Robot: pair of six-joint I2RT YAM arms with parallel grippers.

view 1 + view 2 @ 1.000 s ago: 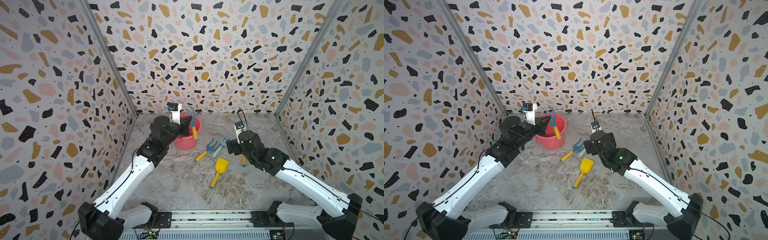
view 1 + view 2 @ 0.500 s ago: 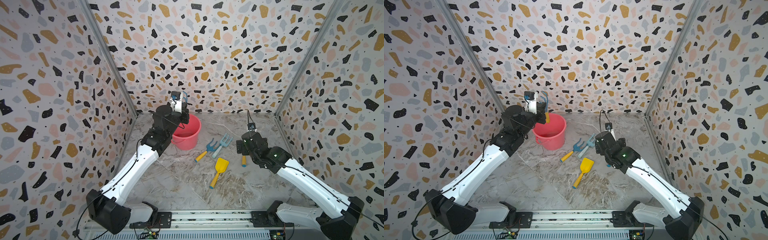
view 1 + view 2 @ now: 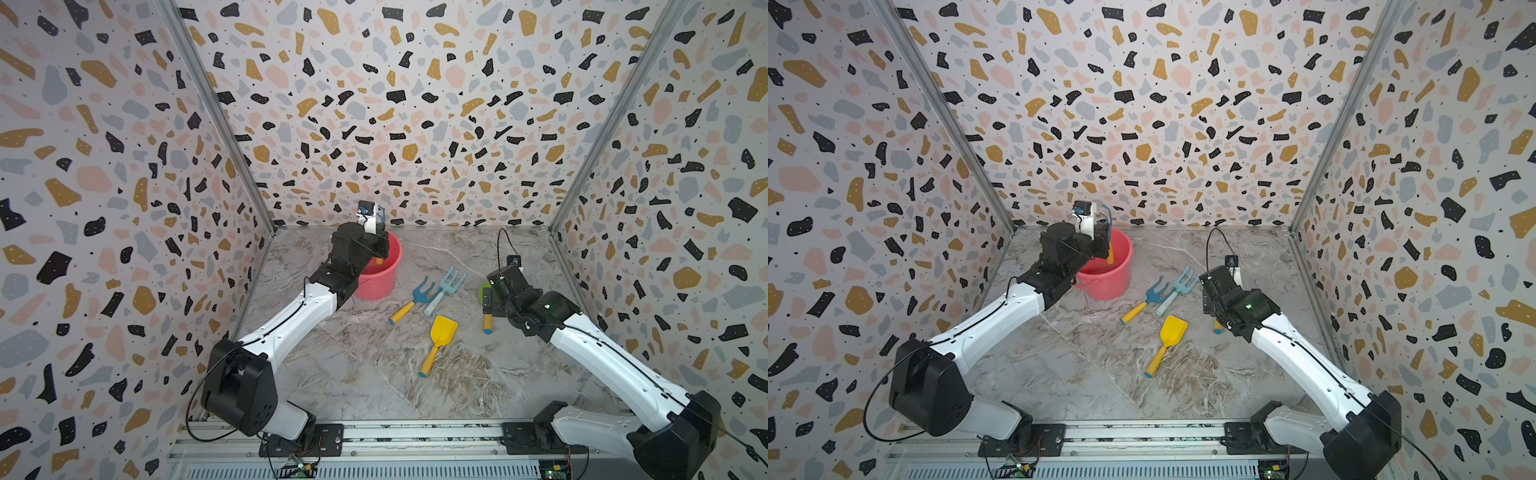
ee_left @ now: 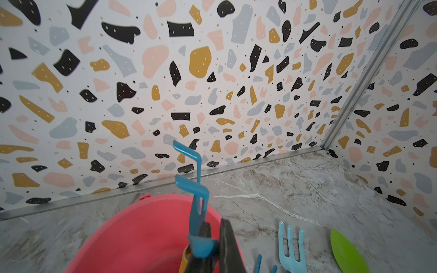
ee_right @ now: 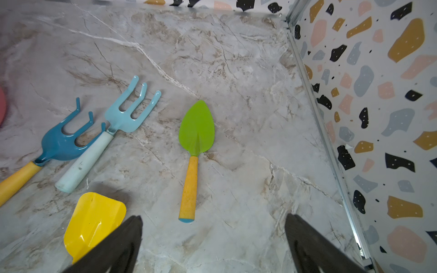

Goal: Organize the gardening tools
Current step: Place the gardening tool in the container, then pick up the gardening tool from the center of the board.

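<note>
The left gripper (image 4: 215,238) is clamped on the neck of a dark-blue rake (image 4: 196,203), tines up, its yellow handle dipping into the pink bucket (image 4: 142,236); the step in hand looks like dropping it in, which calls for releasing and lifting clear of the rim. The right gripper (image 5: 212,219) hangs wide open and empty over the green spade (image 5: 196,127), lying flat on the floor (image 5: 236,59) near the light-blue rake (image 5: 125,115), second dark-blue rake (image 5: 59,141) and yellow shovel (image 5: 94,219)

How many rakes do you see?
3. One dark-blue rake is held by the left gripper over the pink bucket. Another dark-blue rake lies on the floor, with the light-blue rake right beside it. The bucket's bottom is partly hidden, so more could be inside.
</note>
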